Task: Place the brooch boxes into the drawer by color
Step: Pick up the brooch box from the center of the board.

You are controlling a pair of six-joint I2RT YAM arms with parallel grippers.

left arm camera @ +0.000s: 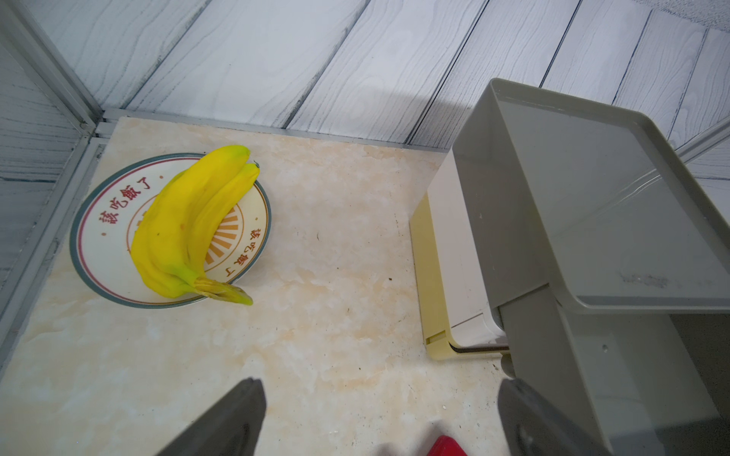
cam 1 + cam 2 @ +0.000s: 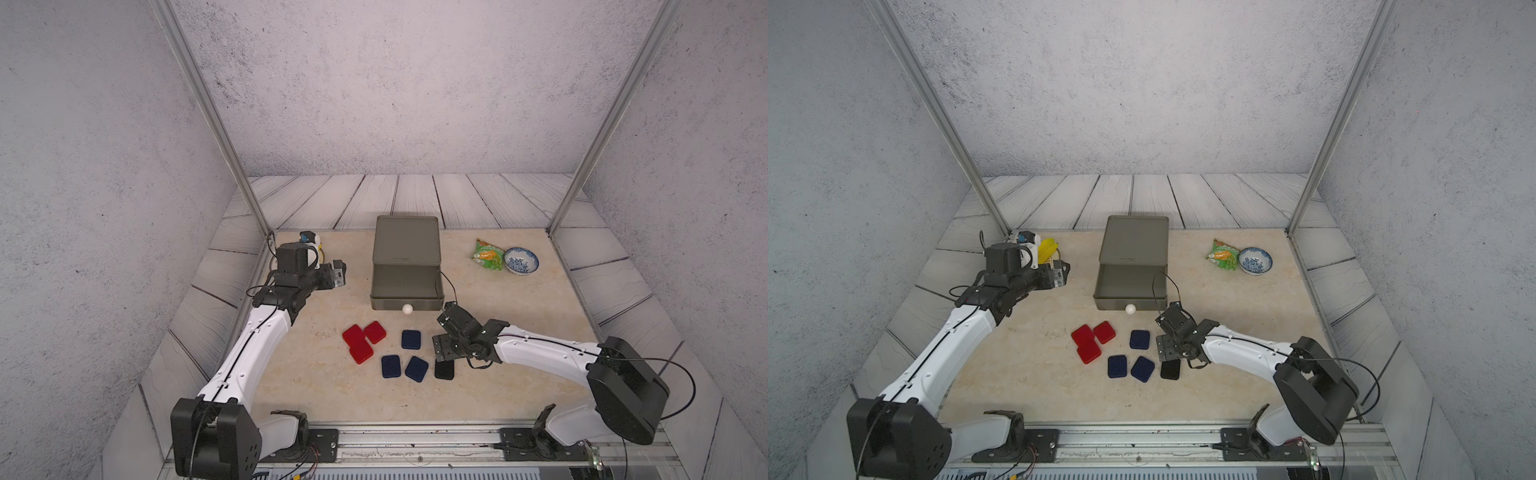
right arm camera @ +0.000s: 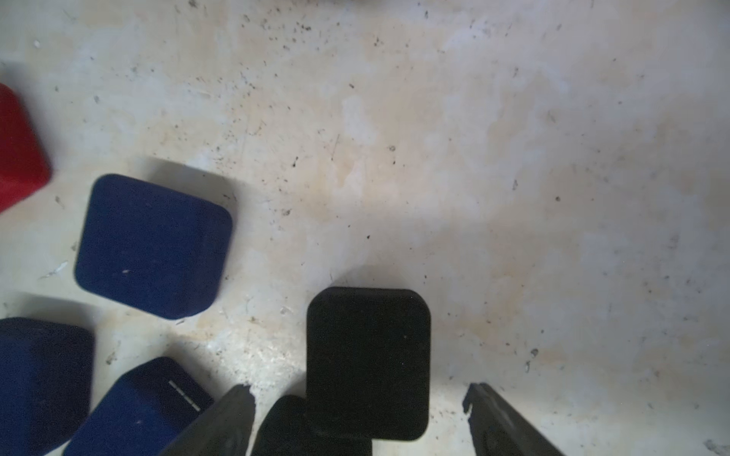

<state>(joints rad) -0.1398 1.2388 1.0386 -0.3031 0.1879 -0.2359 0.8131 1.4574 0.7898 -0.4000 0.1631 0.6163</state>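
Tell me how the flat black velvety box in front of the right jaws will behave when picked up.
The flat black rounded-square velvety box looks rigid, with crisp even edges, so it probably won't flex. Its fuzzy surface should grip rather than slip. It seems to overlap a second black box, so lifting it may nudge that one.

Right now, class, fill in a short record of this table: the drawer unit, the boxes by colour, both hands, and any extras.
Drawer unit: top grey drawer pulled open, no boxes seen inside
Red boxes: three, clustered on the table
Blue boxes: three, lying apart
Black boxes: two, overlapping
Right hand: open, empty, just above them
Left hand: open, empty, beside the drawer unit
Extras: bananas on a plate, snack packet, bowl
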